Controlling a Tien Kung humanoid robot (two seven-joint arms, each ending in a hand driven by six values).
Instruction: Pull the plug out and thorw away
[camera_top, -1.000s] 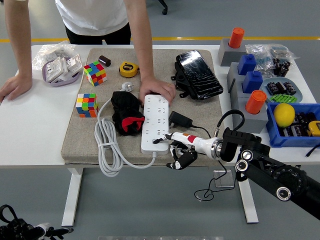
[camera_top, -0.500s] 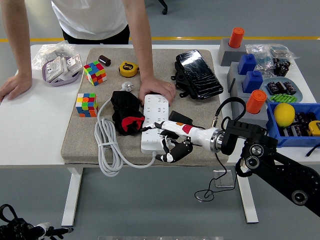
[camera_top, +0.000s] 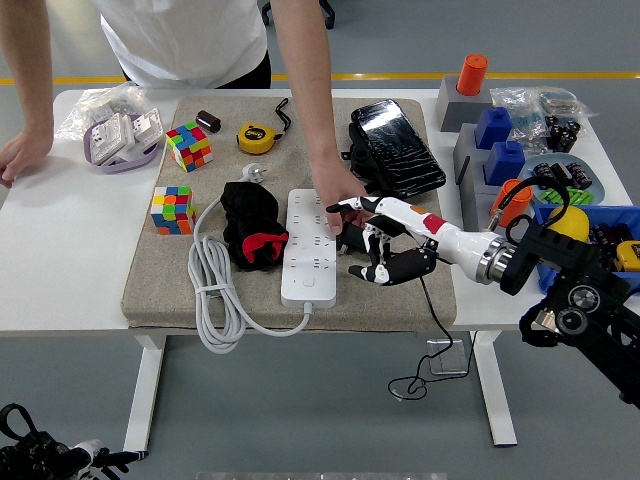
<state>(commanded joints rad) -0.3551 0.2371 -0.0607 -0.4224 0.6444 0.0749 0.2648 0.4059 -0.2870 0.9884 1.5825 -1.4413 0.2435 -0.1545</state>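
Change: since the earlier frame the right hand (camera_top: 378, 243) has climbed from the lower edge of the grey mat (camera_top: 160, 270) to mid-frame, just right of the white power strip (camera_top: 311, 246).
Right hand: white thumb and index point toward the strip, dark fingers are open near a black block, apparently the plug adapter (camera_top: 352, 240); whether they truly pinch it I cannot tell.
Plug: the adapter sits beside the strip's right edge, its thin black cable (camera_top: 432, 330) hanging off the table's front edge.
Person: a hand (camera_top: 335, 203) has moved off the strip to its right side, reaching for the black adapter, touching or nearly touching the robot's fingers.
Meaning: the plug is already out of the strip; the right hand is open and moving away.
Left hand: partly in view at the bottom left corner.
Table: white table (camera_top: 60, 270) with the mat on it; two colour cubes (camera_top: 176, 210) at left, yellow tape measure (camera_top: 257, 137) above, coiled white cord (camera_top: 215, 290), black cloth (camera_top: 250, 222); blue bins (camera_top: 592, 282) at right.
Room: grey floor, yellow line across the top.
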